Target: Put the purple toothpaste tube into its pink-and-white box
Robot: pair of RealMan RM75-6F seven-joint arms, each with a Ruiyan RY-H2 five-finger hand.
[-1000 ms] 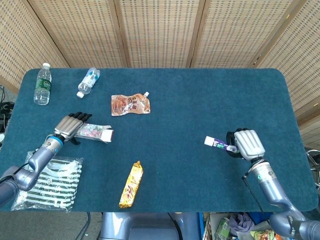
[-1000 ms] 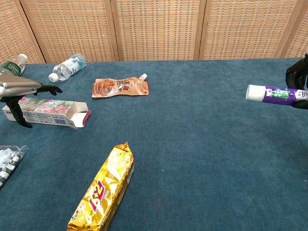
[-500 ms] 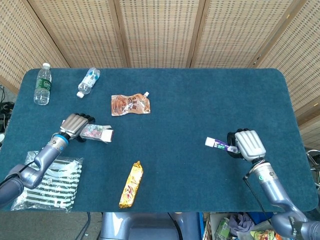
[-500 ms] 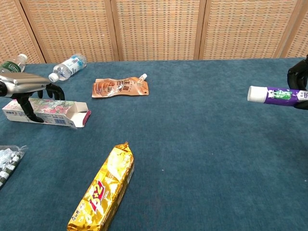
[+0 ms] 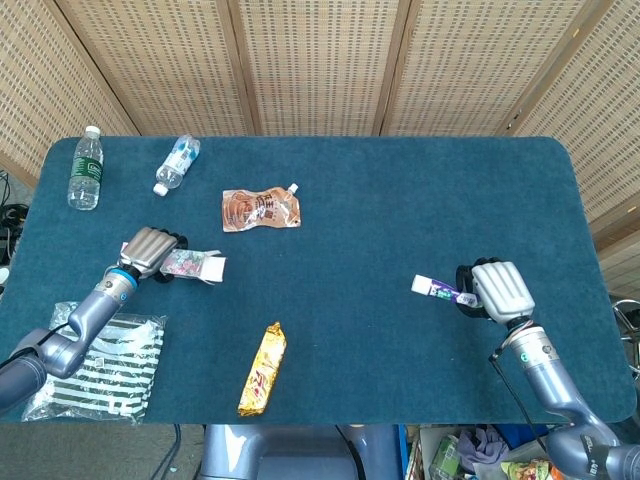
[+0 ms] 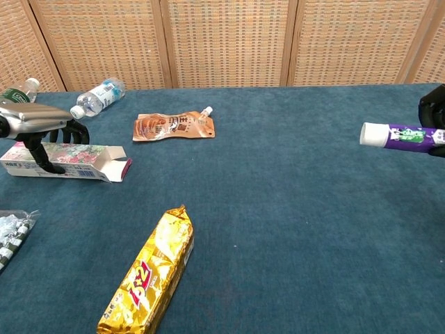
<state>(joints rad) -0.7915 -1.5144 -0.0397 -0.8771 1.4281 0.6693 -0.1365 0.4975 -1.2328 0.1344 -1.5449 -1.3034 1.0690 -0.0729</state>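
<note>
Toothpaste tube, purple with a white cap, is held level above the desk by the right hand, whose fingers are wrapped around its tail end; the capped end sticks out past the fingers, pointing toward the left hand. In the chest view only dark fingertips of that hand are seen at the frame's edge, closed on the tube.

Well apart from it, the pink-and-white box lies flat on the desk under the left hand. The fingers of this hand are curled down over the box's closed end and grip it, thumb on the near side; the open flap end is seen just beyond the fingertips, facing the right hand.

Beyond the left fingers lie a brown spouted pouch, a toppled clear water bottle and a toppled green-labelled water bottle. Nearer than those fingers rest a golden snack bar and a striped plastic bag.
</note>
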